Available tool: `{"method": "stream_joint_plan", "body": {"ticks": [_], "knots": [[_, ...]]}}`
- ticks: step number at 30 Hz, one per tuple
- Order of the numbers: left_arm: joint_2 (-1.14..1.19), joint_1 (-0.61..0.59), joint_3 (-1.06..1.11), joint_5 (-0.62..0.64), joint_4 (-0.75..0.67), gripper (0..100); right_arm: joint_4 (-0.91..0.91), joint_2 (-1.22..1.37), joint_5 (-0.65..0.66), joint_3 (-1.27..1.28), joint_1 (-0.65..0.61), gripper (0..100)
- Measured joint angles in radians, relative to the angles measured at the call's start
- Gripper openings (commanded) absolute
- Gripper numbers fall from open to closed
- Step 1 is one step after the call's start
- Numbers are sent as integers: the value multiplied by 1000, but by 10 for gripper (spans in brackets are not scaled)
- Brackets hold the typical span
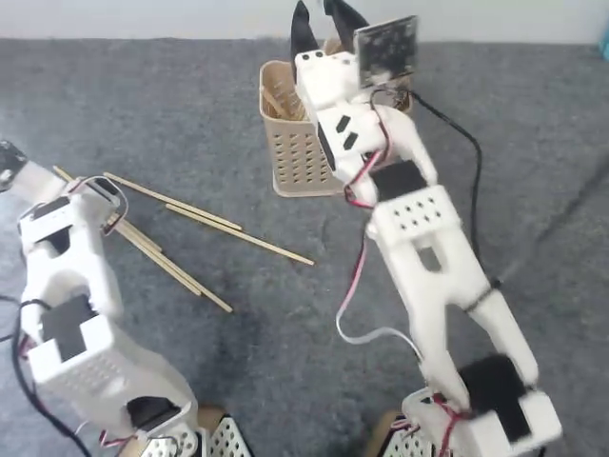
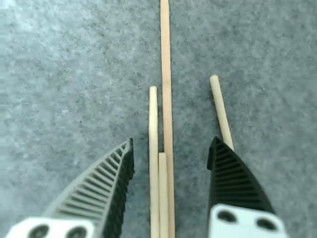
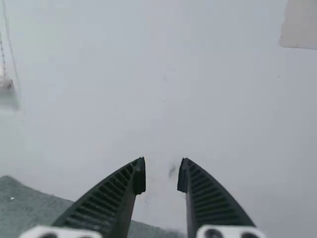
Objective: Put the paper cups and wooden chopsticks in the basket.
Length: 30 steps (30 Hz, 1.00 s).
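**Left fingers spread over loose chopsticks, right fingers lifted above the basket**

We see the basket (image 1: 295,157), a beige perforated tub, standing upright at the far side of the grey, carpet-like bench (image 1: 171,105). A few wooden chopsticks (image 1: 276,97) already lean inside it, against one wall. We cannot tell what else it holds, because the right arm (image 1: 428,257) crosses over its opening.

The loose chopsticks (image 1: 205,221) lie flat on the bench between the basket and the left arm (image 1: 67,286). They fan out in slanting lines, and none of them touches the basket. Several run in under the left arm's wrist.

In the left wrist view, the left fingers (image 2: 116,171) are spread wide and hold nothing. They hang low over the bench, with three of the loose chopsticks (image 2: 166,74) lying side by side in the gap between them. One of the three is long and runs well past the tips, while the other two end shorter. A fourth stick (image 2: 220,109) lies a little apart and passes beneath one finger. We cannot tell whether the fingertips touch the bench.

In the high view, the right fingers (image 1: 303,33) stand raised above the far rim of the basket, tips pointing up and away from the bench. In the right wrist view, the right fingers (image 3: 130,182) are parted by only a narrow gap and grip nothing. They face a pale wall (image 3: 158,74), with a strip of grey bench beside them.
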Motion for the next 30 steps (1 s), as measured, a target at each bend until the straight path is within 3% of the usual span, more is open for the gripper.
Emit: {"method": "stream_joint_plan", "body": {"ticks": [8,18,21,30], "knots": [[124,9,-164,-2,201,152,327,-307,-152,0,-3,112],[411,25,-589,-3,543,139,517,-559,-167,0,-8,112],[477,26,-704,-5,626,13,565,-594,-169,0,-8,112],[522,51,-786,-31,655,12,658,-723,-169,0,-6,112]]}}
